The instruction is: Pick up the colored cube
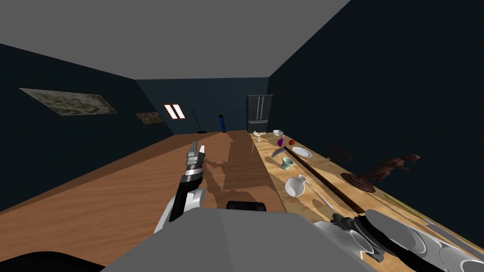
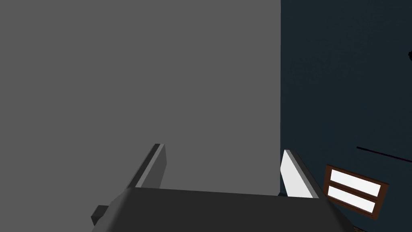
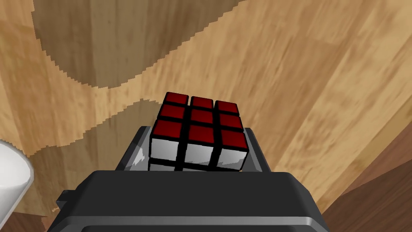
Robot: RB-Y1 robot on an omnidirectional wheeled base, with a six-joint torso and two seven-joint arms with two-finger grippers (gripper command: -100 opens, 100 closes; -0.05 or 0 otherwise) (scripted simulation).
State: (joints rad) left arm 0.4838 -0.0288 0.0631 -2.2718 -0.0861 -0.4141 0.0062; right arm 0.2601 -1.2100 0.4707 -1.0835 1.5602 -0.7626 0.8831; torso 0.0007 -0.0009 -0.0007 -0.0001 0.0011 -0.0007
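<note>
Over the wooden table [image 3: 322,60], the right gripper [image 3: 196,139] is clamped on the red-and-white cube [image 3: 199,121] by its sides. Farther along stand a white jug [image 1: 295,185] and a green cup [image 1: 287,163], insides unclear. Left of the table's edge lies open floor [image 1: 118,198], where the left gripper [image 2: 221,150] hangs spread apart.

The cube [image 3: 199,133] has glossy red and white tiles in black edging. The bench [image 3: 322,72] is pale, grained wood, matt; the floor [image 1: 118,198] is darker wood.
</note>
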